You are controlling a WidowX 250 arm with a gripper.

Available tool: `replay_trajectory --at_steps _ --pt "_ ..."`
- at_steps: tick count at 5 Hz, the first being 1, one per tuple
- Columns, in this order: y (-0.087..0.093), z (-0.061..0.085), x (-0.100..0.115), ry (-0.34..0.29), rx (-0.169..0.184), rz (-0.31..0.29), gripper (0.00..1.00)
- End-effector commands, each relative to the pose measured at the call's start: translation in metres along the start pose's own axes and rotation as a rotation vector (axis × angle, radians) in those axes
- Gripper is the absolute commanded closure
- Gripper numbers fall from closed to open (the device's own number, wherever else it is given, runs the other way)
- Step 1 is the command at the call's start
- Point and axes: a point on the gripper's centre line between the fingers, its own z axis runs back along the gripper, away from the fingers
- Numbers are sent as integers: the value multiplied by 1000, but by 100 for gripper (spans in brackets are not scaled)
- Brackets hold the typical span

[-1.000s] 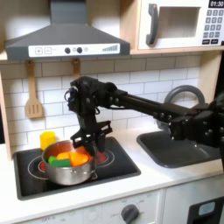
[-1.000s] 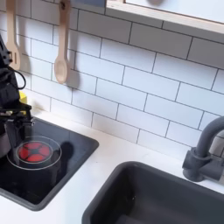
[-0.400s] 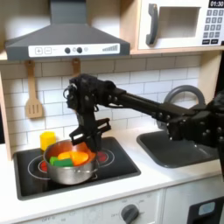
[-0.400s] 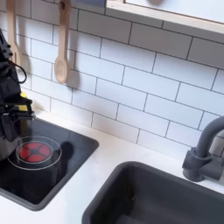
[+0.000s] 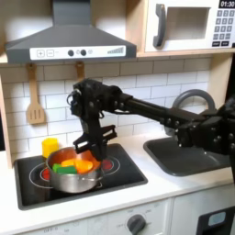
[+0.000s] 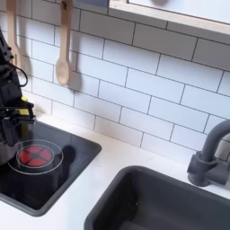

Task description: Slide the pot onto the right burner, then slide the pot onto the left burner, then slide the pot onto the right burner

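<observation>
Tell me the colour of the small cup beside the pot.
Yellow; the cup shows best in the first exterior view.

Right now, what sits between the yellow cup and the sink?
In the first exterior view, the pot of toy food on the black cooktop, with the tool at its rim, then bare white counter up to the sink.

Pincer [image 5: 93,148] about as high above the pot [image 5: 72,174] as a second ago, in the first exterior view.
</observation>
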Motion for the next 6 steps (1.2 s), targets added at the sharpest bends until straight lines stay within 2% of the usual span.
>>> replay_trajectory --at_steps 1,4,6 --pt "-13 -6 -13 19 10 -57 100" --pt "-36 -6 -22 47 14 -124 100" --pt "-46 -8 -21 73 2 -152 100"
